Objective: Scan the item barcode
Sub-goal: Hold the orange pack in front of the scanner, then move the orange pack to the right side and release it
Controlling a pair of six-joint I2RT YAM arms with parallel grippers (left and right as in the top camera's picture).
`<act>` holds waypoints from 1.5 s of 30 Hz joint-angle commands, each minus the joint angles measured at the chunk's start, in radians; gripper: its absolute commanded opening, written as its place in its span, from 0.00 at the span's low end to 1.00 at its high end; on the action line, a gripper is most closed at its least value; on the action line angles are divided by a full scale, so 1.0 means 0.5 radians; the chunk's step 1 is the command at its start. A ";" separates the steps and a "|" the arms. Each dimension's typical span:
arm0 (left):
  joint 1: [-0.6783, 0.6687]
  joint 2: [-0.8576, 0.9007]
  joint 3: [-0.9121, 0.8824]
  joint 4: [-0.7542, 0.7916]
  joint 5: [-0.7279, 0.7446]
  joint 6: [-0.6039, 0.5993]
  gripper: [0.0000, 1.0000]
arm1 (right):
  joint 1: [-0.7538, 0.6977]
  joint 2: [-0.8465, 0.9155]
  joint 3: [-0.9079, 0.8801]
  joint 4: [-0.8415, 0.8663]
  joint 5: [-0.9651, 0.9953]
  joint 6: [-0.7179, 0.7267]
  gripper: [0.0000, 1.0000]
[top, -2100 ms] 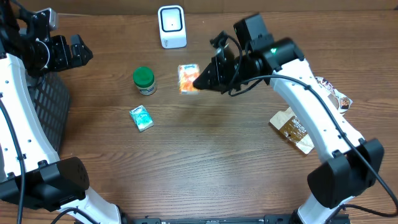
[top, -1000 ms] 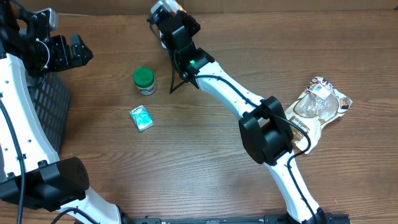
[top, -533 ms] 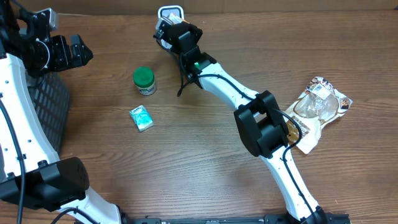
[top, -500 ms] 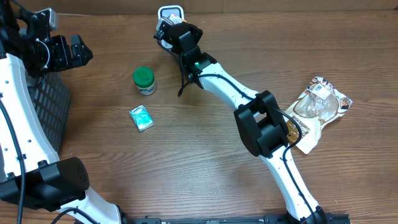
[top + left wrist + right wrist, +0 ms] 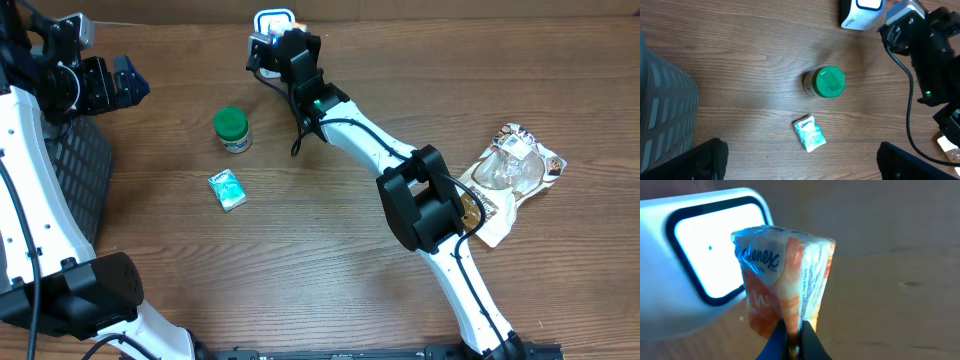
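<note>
- Now the scanning step itself is in hand: the right jaws are closed on the bottom seam of the orange tissue pack (image 5: 785, 280) and hold it up just before the lit window of the scanner (image 5: 695, 255), which stands at the far edge of the surface.
- From the right wrist view, the pack shows its printed front and one side to the camera. I cannot tell where the barcode is, or whether it faces the window.
- For the next move, I judge that the pack must be carried away from the scanner and let go. The grip is only on a thin seam, so the move should be gentle, or the pack may slip.
- Meanwhile the left jaws are fully open and hold nothing; they hang above the left part of the surface, well apart from the scanner.
- As for containers, a black basket (image 5: 70, 170) stands at the left edge; its inside is not visible.
- Near the middle, a jar with a green lid (image 5: 231, 129) stands upright and closed, so its contents are hidden.
- Just beside it, toward the near edge, lies a green tissue pack (image 5: 227, 189), and snack bags (image 5: 510, 165) lie at the right edge.
</note>
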 commanded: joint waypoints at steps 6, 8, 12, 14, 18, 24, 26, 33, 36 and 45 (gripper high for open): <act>0.007 -0.040 0.040 -0.005 0.002 0.038 1.00 | 0.011 -0.005 0.009 0.034 0.060 -0.101 0.04; 0.007 -0.040 0.040 -0.004 0.002 0.038 1.00 | 0.014 -0.066 0.009 -0.040 0.034 0.040 0.04; 0.007 -0.040 0.040 -0.005 0.002 0.038 1.00 | 0.014 -0.287 0.009 -0.179 -0.049 0.507 0.04; 0.007 -0.040 0.040 -0.004 0.002 0.038 1.00 | 0.002 -0.449 0.009 -0.324 -0.053 0.725 0.04; 0.007 -0.040 0.040 -0.004 0.002 0.038 0.99 | 0.002 -0.800 0.010 -0.861 -0.073 1.215 0.04; 0.007 -0.040 0.040 -0.005 0.002 0.038 1.00 | -0.058 -1.353 0.010 -1.983 -0.401 2.464 0.04; 0.007 -0.040 0.040 -0.004 0.002 0.038 0.99 | -0.124 -1.482 0.009 -2.325 -0.426 2.897 0.04; 0.007 -0.040 0.040 -0.005 0.002 0.038 1.00 | -0.558 -1.592 -0.027 -3.227 -0.735 3.500 0.04; 0.007 -0.040 0.040 -0.004 0.002 0.038 0.99 | -0.758 -1.580 -0.216 -3.268 -0.873 3.500 0.04; 0.007 -0.040 0.040 -0.004 0.002 0.038 1.00 | -1.180 -1.580 -1.190 -2.746 -1.057 3.498 0.04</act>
